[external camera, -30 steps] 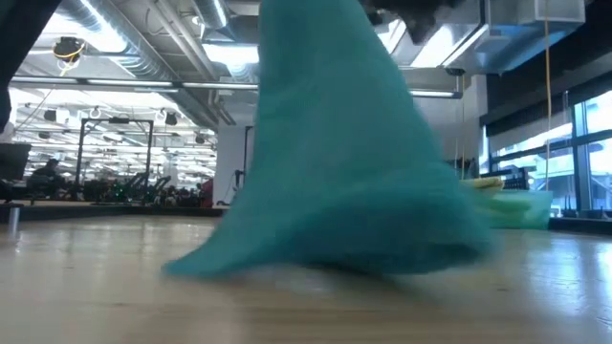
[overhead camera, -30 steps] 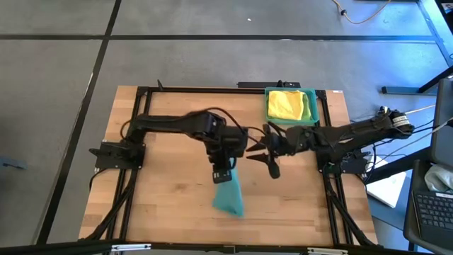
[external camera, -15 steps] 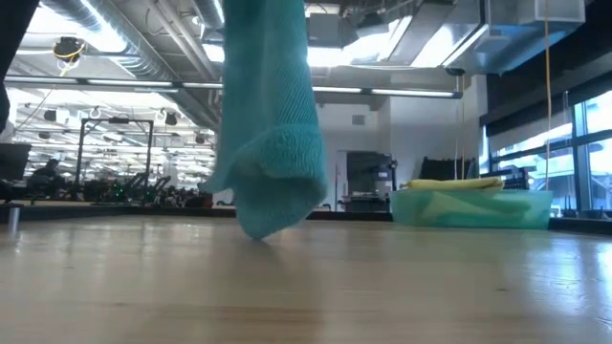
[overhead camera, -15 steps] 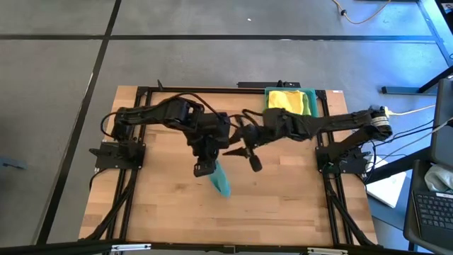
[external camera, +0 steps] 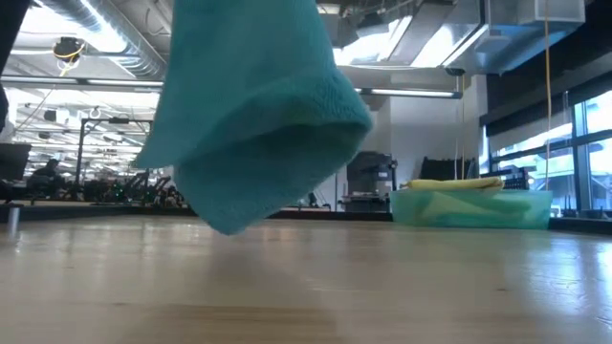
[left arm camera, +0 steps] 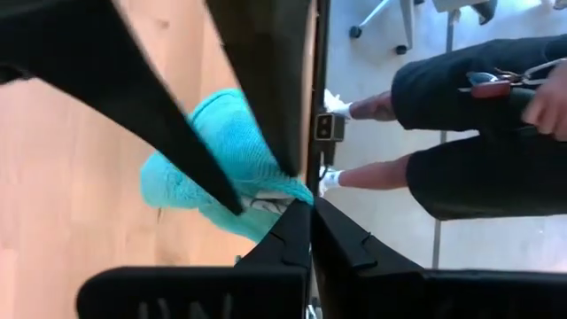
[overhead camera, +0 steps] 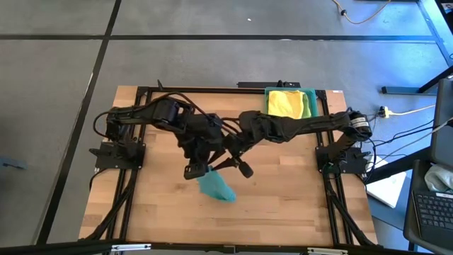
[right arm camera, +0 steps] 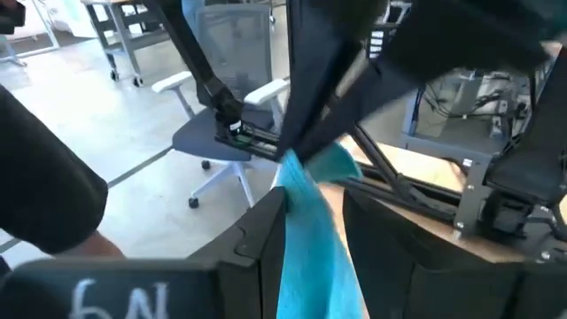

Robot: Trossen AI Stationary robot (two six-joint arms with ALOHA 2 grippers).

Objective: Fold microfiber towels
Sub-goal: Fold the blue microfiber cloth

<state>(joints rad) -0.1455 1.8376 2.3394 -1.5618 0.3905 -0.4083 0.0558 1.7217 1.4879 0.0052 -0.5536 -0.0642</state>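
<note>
Table (overhead camera: 152, 212): pale wooden top with a dark frame along its sides; the near half lies bare around the towel, giving broad room to spread and fold, while the arms crowd the middle. Teal tray (overhead camera: 313, 105): rigid, at the far right corner, holding a yellow towel (overhead camera: 286, 103) already laid in it; the tray wall is an edge to clear on any carry toward it. Teal towel (overhead camera: 215, 186): soft, light, limp microfiber, hanging bunched from above near the table's middle, its lower folds drooping to just above or onto the wood in the low view (external camera: 253, 124). It will likely sag and twist rather than keep a shape, and its nap should grip the fingers well; the best hold is judged to be at corners or along a hem, pulled apart to flatten it. Left gripper (overhead camera: 192, 171): fingers fully closed, pinching the towel's upper edge. Right gripper (overhead camera: 234, 164): just beside the left, fingers part-way apart with the towel's cloth running between them in its wrist view (right arm camera: 310, 221), not yet clamped on it. A person (left arm camera: 478, 133) stands beyond the table edge.
</note>
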